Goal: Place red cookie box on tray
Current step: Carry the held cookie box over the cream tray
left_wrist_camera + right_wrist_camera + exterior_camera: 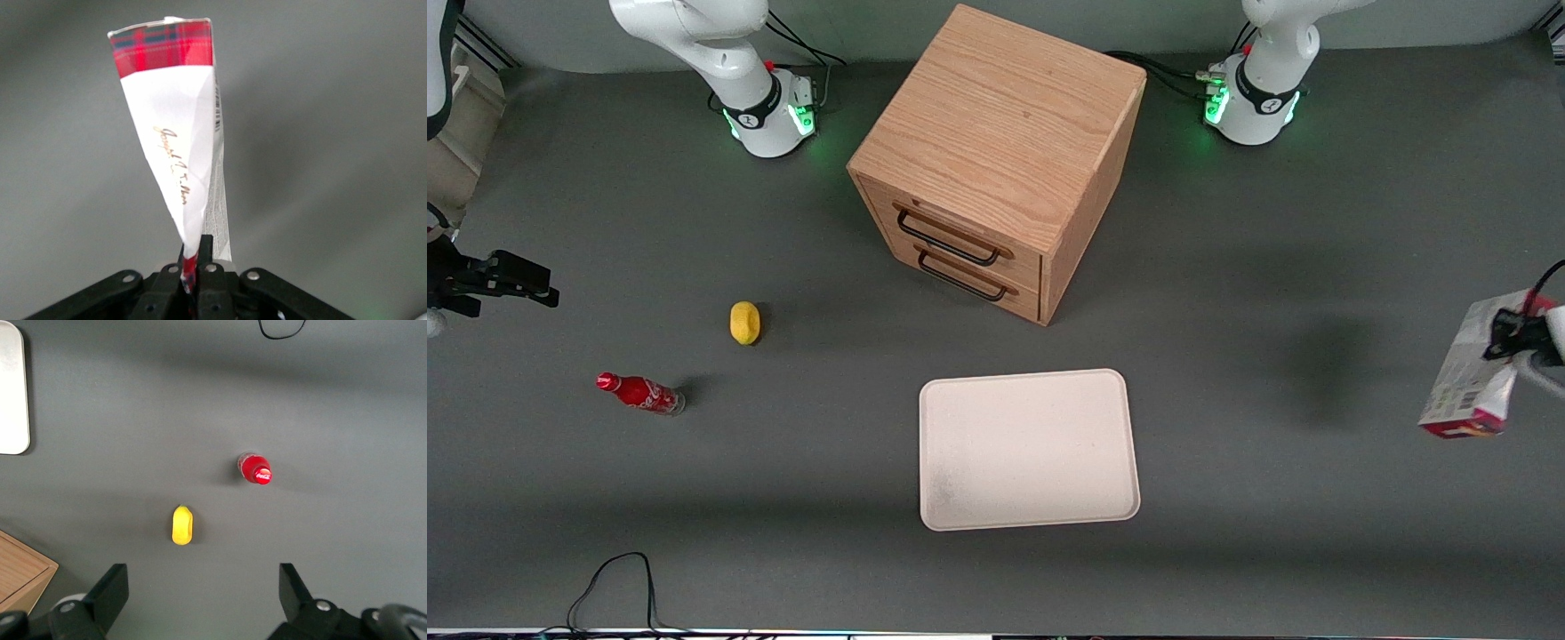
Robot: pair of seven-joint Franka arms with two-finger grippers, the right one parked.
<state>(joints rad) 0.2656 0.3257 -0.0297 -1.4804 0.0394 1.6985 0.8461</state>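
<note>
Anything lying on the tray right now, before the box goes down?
Nothing: the tray shows only its bare cream surface, none of it covered. The red cookie box hangs in the claw, shut on it, up off the table toward the working arm's end.

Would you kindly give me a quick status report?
Pincer shut on red cookie box, lifted at working arm's end. Tray bare. Nothing between them.
</note>
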